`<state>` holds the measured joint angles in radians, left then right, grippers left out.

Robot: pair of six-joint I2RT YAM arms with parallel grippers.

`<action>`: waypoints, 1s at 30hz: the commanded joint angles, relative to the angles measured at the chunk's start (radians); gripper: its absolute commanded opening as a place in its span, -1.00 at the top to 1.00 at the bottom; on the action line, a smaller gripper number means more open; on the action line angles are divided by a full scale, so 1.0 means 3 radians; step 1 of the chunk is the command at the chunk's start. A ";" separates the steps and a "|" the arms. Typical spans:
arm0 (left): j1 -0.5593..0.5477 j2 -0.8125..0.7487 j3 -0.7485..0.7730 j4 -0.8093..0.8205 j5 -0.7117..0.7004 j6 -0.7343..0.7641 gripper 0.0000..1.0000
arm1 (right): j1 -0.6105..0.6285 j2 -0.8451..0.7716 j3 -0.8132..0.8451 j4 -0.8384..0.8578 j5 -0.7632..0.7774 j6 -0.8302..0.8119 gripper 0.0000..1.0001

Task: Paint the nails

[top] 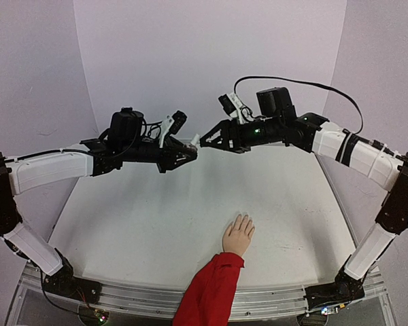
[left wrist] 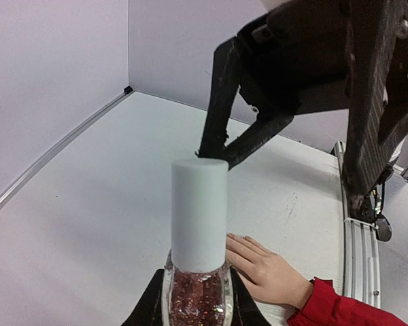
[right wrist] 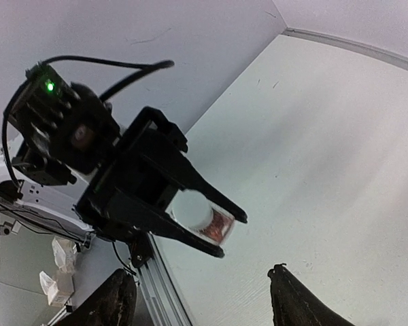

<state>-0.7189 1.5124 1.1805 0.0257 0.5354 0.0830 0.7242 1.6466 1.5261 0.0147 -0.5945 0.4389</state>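
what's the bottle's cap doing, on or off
On: the white cap sits atop the glittery bottle gripped by the left tool; the right tool stands open near it, not gripping.

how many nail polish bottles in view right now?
1. The bottle is gripped in the left gripper, up in the air over the table, white cap toward the open right gripper. None other visible; the arms could hide one.

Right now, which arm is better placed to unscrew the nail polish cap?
Right: the right gripper, open, hovers by the white cap, while the left gripper holds the polish bottle.
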 commanded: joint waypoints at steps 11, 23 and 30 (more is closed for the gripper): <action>-0.0155 -0.0089 0.0087 -0.0046 -0.0203 0.0268 1.00 | 0.0025 0.0391 0.0600 -0.0147 -0.0229 0.0095 0.16; -0.0065 -0.0081 0.0262 -0.0240 0.0723 0.0077 1.00 | 0.0030 0.0385 0.0497 -0.0145 -0.0779 -0.0493 1.00; 0.0028 -0.0032 0.0329 -0.0398 0.1357 0.0020 1.00 | 0.0030 0.0215 0.0304 -0.0146 -0.0814 -0.0876 1.00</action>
<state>-0.7136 1.5127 1.2091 -0.1036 0.7887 0.0971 0.7261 1.7622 1.6455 -0.0341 -0.8154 0.2638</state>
